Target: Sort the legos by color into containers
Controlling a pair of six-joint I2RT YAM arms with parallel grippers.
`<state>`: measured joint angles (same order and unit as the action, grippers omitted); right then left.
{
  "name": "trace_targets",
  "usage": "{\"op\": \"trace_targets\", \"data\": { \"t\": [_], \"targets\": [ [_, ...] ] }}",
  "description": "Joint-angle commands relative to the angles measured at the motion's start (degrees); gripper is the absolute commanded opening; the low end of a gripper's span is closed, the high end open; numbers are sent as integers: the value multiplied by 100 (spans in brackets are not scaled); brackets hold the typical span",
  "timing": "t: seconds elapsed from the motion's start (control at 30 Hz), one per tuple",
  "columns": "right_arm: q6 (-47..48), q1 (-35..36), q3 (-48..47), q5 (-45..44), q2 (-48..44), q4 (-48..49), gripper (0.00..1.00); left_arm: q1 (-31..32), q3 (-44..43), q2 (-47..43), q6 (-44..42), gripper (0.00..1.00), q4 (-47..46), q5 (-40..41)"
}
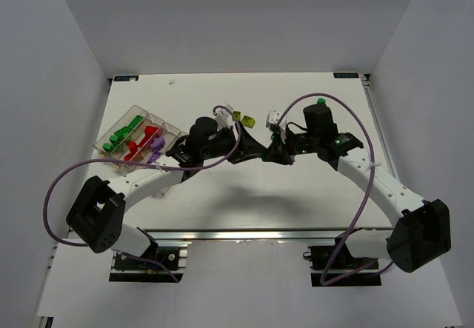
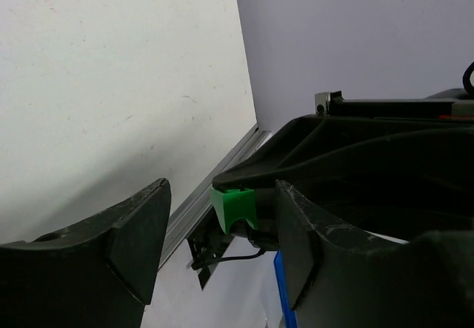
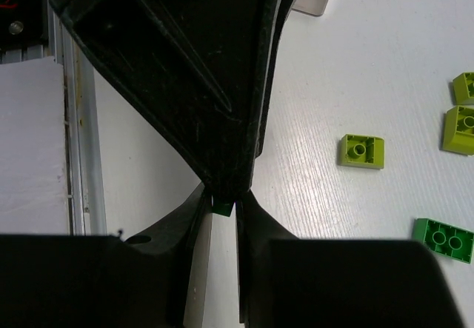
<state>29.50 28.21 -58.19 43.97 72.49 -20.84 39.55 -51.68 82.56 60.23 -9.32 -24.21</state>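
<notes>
White counter (image 1: 296, 195), centre: right jaws pinch a green brick (image 3: 221, 208) shallowly above the surface; left jaws stand open around it. Risk: early release or finger collision could drop it, well apart from the tray (image 1: 104, 138) at left.

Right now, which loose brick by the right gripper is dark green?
The two-stud brick, lowest in the right wrist view; the rest are yellow-green bricks.

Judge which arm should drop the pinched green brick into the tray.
Left. The tray lies on its side, and the left gripper stands open by the green brick the right gripper pinches.
</notes>
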Motion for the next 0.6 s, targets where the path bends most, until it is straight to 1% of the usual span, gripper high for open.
{"op": "trace_targets", "data": {
  "t": [0.0,0.07,0.2,0.4,0.43,0.5,0.53,0.57],
  "targets": [
    [4,18,-324,244,37,133,0,53,-184,-65,-134,67,-158,-216],
    [4,18,-315,288,2,159,0,53,-193,-30,-151,65,-123,-216],
    [12,18,-298,288,-42,177,0,53,-211,58,-195,55,-96,-251],
    [39,18,-245,341,-130,177,0,53,-246,111,-266,48,-26,-234],
    [39,18,-245,341,-121,186,0,53,-255,119,-266,42,-8,-260],
    [4,18,-245,297,-121,238,0,53,-281,163,-275,37,-17,-304],
    [-14,18,-254,297,-104,256,0,53,-272,163,-275,32,-26,-330],
    [-23,18,-263,288,-86,256,0,53,-272,172,-275,28,-35,-374]
  ]
}}
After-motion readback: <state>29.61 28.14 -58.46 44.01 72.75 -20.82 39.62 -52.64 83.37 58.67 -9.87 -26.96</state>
